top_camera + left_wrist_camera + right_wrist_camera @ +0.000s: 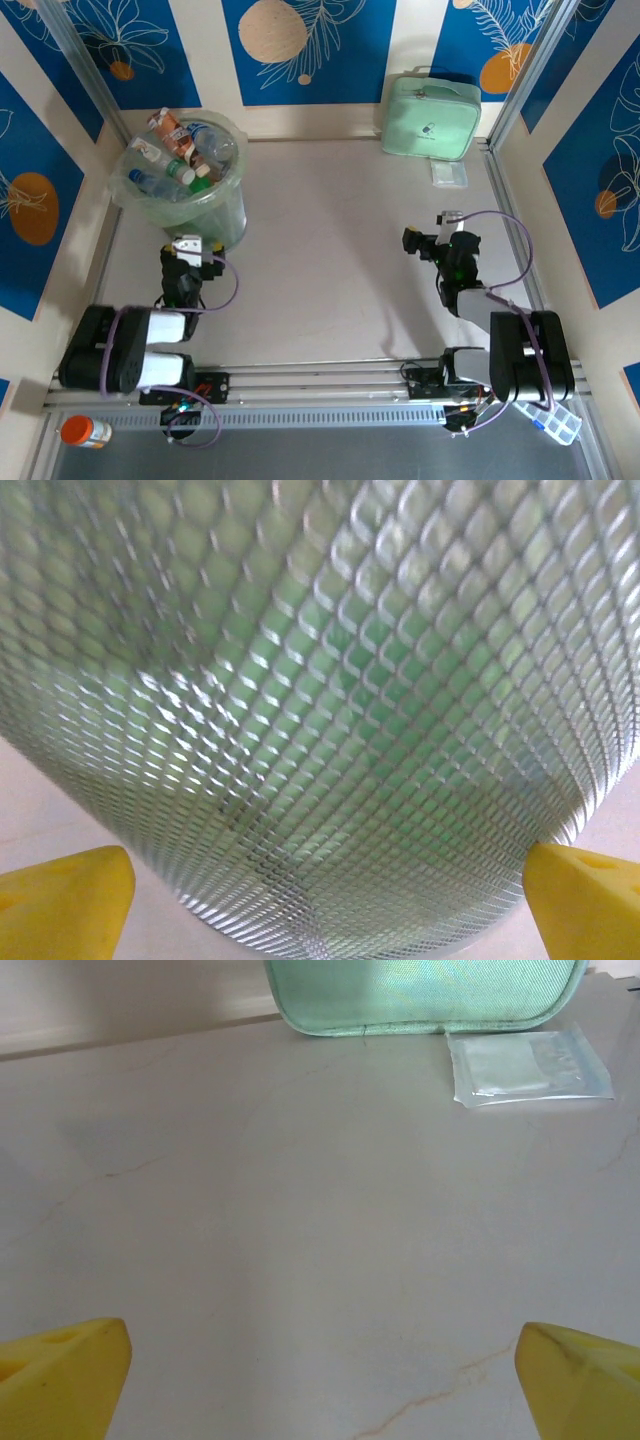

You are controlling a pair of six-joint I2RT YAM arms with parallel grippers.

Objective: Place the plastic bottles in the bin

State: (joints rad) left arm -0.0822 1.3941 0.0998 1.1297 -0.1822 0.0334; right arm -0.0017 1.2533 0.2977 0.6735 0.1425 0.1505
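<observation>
Evidently, plastic bottles (182, 152) together inside the bin (222, 216)

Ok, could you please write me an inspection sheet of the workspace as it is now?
Surface: pale table, bare in the middle, with faint thin marks.
Job's things: plastic bottles heaped inside the bin, far left; loose bottles: nothing seen.
Clutter: mint-green case and clear packet at the far edge; orange-capped jar and clear box at the near edge.
Hands: left hand open, empty, close to the bin's wall; right hand open, empty, above bare table.
Cables: a purple cable loops on each arm.
Surroundings: blue and cream patterned walls, metal frame.
</observation>
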